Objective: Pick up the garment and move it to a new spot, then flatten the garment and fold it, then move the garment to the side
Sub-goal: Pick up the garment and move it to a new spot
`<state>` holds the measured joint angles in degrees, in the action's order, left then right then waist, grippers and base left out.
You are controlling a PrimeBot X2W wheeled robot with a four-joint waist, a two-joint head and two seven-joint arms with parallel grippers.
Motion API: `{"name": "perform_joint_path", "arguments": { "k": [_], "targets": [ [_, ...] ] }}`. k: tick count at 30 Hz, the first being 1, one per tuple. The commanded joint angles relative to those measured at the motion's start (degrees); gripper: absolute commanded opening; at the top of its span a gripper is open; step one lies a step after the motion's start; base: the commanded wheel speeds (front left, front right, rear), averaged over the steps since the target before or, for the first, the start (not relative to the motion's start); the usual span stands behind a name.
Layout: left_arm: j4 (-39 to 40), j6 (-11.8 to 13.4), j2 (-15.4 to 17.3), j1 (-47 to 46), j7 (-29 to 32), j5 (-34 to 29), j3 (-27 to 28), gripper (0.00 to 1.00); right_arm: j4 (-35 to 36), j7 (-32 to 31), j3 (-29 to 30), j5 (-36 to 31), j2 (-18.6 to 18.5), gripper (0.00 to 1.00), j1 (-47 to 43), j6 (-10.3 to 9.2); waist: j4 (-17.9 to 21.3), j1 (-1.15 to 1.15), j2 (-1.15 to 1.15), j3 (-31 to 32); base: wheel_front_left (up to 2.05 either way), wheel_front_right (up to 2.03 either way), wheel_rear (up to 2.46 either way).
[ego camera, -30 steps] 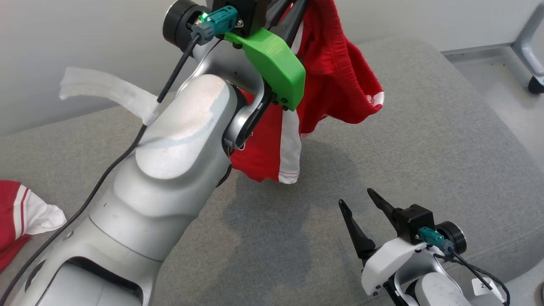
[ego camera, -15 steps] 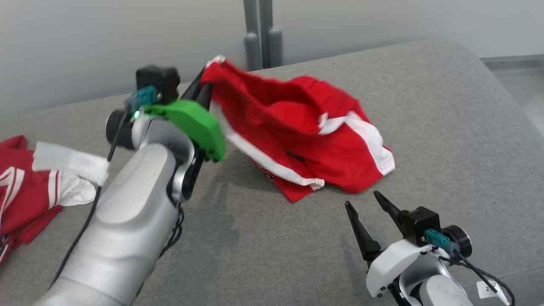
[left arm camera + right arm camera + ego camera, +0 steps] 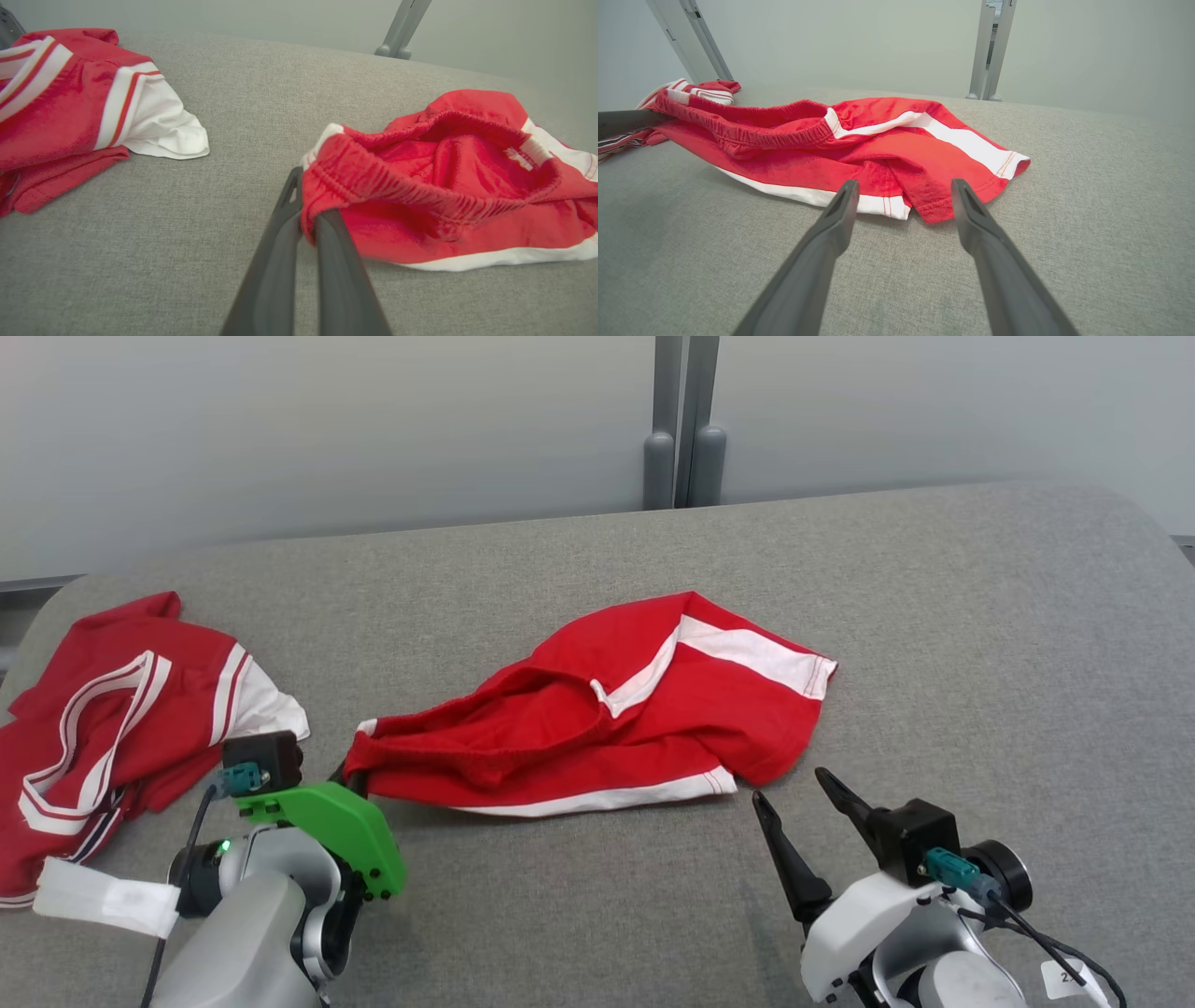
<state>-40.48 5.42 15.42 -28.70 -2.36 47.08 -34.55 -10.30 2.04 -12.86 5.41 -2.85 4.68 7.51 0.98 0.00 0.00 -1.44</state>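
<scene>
The garment (image 3: 597, 719) is a pair of red shorts with white side stripes, lying crumpled in the middle of the grey table (image 3: 980, 616). My left gripper (image 3: 347, 773) is shut on the left end of its elastic waistband, low at the table; the left wrist view shows the pinch (image 3: 308, 219) on the garment (image 3: 448, 186) close up. My right gripper (image 3: 789, 789) stands open just in front of the garment's right hem, apart from it. In the right wrist view its fingers (image 3: 840, 210) frame the garment's (image 3: 859, 140) near corner.
A second red and white garment (image 3: 112, 728) lies bunched at the table's left edge, also in the left wrist view (image 3: 70, 107). A grey post (image 3: 681, 429) rises behind the table against a pale wall. Bare grey cloth lies to the right.
My left arm has come down from high up, carrying the garment from the air onto the table, where it now lies spread. The head camera tilted too. The right gripper barely moved.
</scene>
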Motion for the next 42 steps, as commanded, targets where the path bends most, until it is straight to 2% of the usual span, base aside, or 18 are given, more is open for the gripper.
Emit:
{"name": "perform_joint_path", "arguments": {
  "k": [1,3,4,5,11,23,32,37,42],
  "targets": [
    [-0.1,0.2,0.6,1.5,-0.2,0.8,0.5,0.0,0.3,-0.3,-0.1,-0.5,-0.1,1.0,-1.0,-0.04,-0.3,0.0,0.0,0.4,0.0,0.0,0.0],
    [-0.2,0.4,0.6,2.7,-0.3,1.6,0.9,0.0,0.6,-0.6,-0.2,-0.5,-0.1,1.0,-0.8,-0.04,-0.3,0.0,0.0,0.5,0.0,0.0,0.0],
    [-0.2,0.5,0.7,3.2,-0.6,1.7,1.0,0.67,0.7,-0.7,-0.2,-0.5,-0.1,1.0,-0.8,-0.04,-0.2,0.0,0.0,0.5,0.0,0.0,0.0],
    [-0.1,0.7,0.7,3.6,-1.0,1.9,1.2,1.0,0.8,-0.9,-0.2,-0.5,-0.1,1.0,-0.7,-0.04,-0.1,0.0,0.0,0.6,0.0,0.0,0.0],
    [-0.3,2.2,1.9,5.3,-1.9,1.6,1.6,1.0,1.2,-1.1,0.5,-0.6,-0.1,1.0,-0.9,-0.04,0.3,0.0,0.0,0.9,0.0,0.0,0.0],
    [4.2,7.4,7.9,8.4,1.0,1.4,2.6,1.0,1.6,-0.7,3.0,-0.4,-0.1,1.0,-2.9,-0.04,-0.5,0.0,0.0,2.2,0.0,0.0,0.0],
    [8.3,8.5,7.8,13.3,7.4,6.0,3.6,1.0,1.4,-0.2,3.2,0.5,-0.1,1.0,-3.0,-0.04,-0.8,0.0,0.0,2.5,0.0,0.0,0.0],
    [11.1,9.0,8.1,15.5,6.5,6.8,4.1,1.0,1.3,0.1,3.3,0.6,-0.1,1.0,-3.0,-0.04,-0.6,0.0,0.0,2.6,0.0,0.0,0.0],
    [16.5,10.1,9.0,16.5,5.3,5.0,3.5,1.0,1.3,0.2,3.8,0.5,-0.1,1.0,-3.3,-0.04,-0.5,0.0,0.0,2.9,0.0,0.0,0.0]
  ]
}}
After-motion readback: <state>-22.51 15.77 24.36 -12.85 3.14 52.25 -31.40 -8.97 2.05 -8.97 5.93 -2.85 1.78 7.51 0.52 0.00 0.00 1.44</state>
